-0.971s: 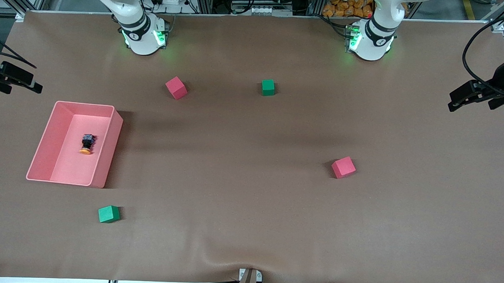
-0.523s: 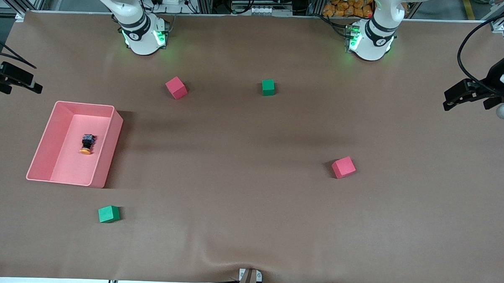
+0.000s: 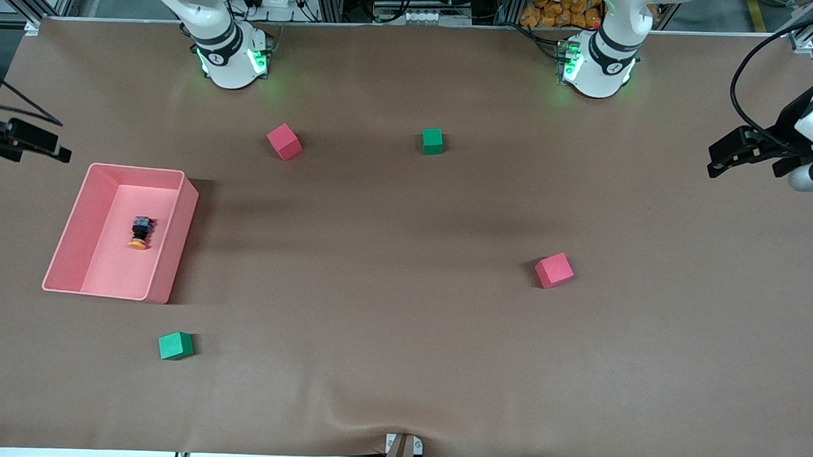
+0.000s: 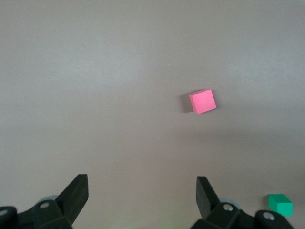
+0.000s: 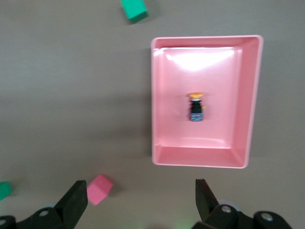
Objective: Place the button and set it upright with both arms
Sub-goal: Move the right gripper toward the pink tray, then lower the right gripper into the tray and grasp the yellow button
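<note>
Lowest in the front view, a green cube (image 3: pixel 175 345) sits lower left. Just above it is the pink tray (image 3: pixel 165 247), and the button (image 3: pixel 140 233) lies on its side inside, orange cap toward the camera. A red cube (image 3: pixel 554 270) is mid-right. Higher up, the right gripper (image 3: pixel 63 153) hangs at the left edge and the left gripper (image 3: pixel 713 165) at the right edge, both spread wide, holding nothing.

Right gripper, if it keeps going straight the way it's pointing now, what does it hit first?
The right gripper, fingers open, looks down at the pink tray with the button lying inside. Straight ahead it would probably meet the tray's near wall or the bare table beside it first; depth is unclear.
</note>
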`<state>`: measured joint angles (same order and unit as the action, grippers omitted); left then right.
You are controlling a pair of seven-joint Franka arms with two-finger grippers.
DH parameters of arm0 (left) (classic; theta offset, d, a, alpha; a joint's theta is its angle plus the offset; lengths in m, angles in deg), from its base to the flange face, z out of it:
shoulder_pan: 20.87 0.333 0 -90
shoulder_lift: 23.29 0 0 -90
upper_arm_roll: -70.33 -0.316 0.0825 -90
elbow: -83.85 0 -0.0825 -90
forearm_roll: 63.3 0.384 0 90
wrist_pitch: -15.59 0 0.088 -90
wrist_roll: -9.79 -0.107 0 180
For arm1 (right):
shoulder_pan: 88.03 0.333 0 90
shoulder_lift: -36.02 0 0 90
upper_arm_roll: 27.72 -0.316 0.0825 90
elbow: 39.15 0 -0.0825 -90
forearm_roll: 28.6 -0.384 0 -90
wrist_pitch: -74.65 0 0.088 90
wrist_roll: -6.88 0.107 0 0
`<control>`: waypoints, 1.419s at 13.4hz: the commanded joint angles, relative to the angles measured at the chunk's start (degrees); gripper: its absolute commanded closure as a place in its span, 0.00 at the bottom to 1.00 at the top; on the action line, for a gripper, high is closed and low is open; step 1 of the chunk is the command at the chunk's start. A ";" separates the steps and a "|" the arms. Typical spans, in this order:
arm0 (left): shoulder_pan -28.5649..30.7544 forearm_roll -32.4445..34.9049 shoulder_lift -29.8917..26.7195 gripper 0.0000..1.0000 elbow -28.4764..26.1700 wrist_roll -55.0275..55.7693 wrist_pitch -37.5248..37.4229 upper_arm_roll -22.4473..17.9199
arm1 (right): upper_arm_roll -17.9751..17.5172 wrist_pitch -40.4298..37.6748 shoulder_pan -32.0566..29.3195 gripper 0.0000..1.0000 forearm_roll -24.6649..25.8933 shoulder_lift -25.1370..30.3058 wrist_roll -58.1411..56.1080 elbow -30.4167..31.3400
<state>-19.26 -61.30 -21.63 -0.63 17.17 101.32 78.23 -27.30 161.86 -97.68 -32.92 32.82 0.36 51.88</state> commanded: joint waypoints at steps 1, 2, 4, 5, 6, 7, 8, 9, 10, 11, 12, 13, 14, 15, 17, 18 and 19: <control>0.24 0.02 0.01 0.00 0.36 -0.88 -0.40 0.63 | -0.77 0.94 -1.07 0.00 4.04 -3.21 -0.69 -1.91; 0.15 0.02 0.10 0.00 0.27 -0.88 -0.39 0.63 | -0.77 0.86 -1.16 0.00 4.49 -5.92 -0.69 -2.17; 0.76 -0.15 0.28 0.00 -2.26 -0.88 -0.83 0.63 | -0.68 0.86 -1.95 0.00 4.67 -10.67 -0.69 -2.17; 0.85 -0.33 0.28 0.00 -2.45 -0.88 -0.66 0.63 | -0.77 1.55 -3.43 0.00 3.89 -12.69 -0.60 -2.08; 0.76 -0.07 0.28 0.00 -2.02 -0.88 -0.14 0.63 | -0.77 3.99 -4.32 0.00 3.44 -14.37 -0.69 -1.47; 0.68 -0.06 0.36 0.00 -1.75 -0.88 0.13 0.54 | -0.77 6.80 -4.76 0.00 3.35 -15.25 -0.77 -0.42; 0.50 0.20 0.36 0.00 -1.75 -0.88 1.09 0.54 | -0.77 10.14 -4.77 0.00 3.44 -15.70 -1.04 0.98; 0.50 0.20 0.45 0.00 -1.75 -0.79 2.58 0.54 | -0.77 13.39 -4.85 0.00 3.53 -15.88 -1.13 3.52; 0.32 0.29 0.54 0.00 -1.66 -0.79 3.12 0.54 | -0.68 16.73 -5.29 0.00 3.53 -15.96 -1.30 6.42; 0.24 0.29 0.89 0.00 -1.66 -0.79 3.47 0.54 | -0.68 20.59 -5.90 0.00 3.53 -15.97 -2.69 9.66; 0.41 0.29 0.98 0.00 -1.66 -0.79 3.65 0.54 | -0.68 24.20 -5.91 0.00 4.05 -15.97 -5.84 12.48; 0.41 0.20 0.98 0.00 -1.66 -0.79 4.52 0.54 | -0.68 29.37 -6.35 0.00 4.06 -16.49 -10.22 15.73; 0.41 0.03 0.98 0.00 -1.66 -0.44 5.05 0.63 | -0.68 33.51 -7.83 0.00 4.06 -16.67 -12.53 18.63; 0.24 0.11 0.98 0.00 -1.57 -0.52 5.23 0.54 | -0.68 36.33 -7.76 0.00 4.06 -16.93 -12.55 20.92; 0.06 0.20 0.98 0.00 -1.66 -0.79 5.49 0.63 | -0.68 41.09 -6.88 0.00 3.97 -17.63 -12.29 23.75; 0.06 0.03 1.07 0.00 -1.75 -0.87 5.49 0.63 | -0.60 42.07 -7.22 0.00 3.97 -19.64 -12.29 23.67; 0.15 0.11 1.33 0.00 -1.75 -0.96 5.41 0.63 | -0.68 42.86 -8.01 0.00 3.97 -20.61 -12.29 23.85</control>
<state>-19.35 -61.30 -20.68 -2.56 17.07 106.37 78.55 -27.26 202.23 -104.19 -29.36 13.63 -10.88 74.72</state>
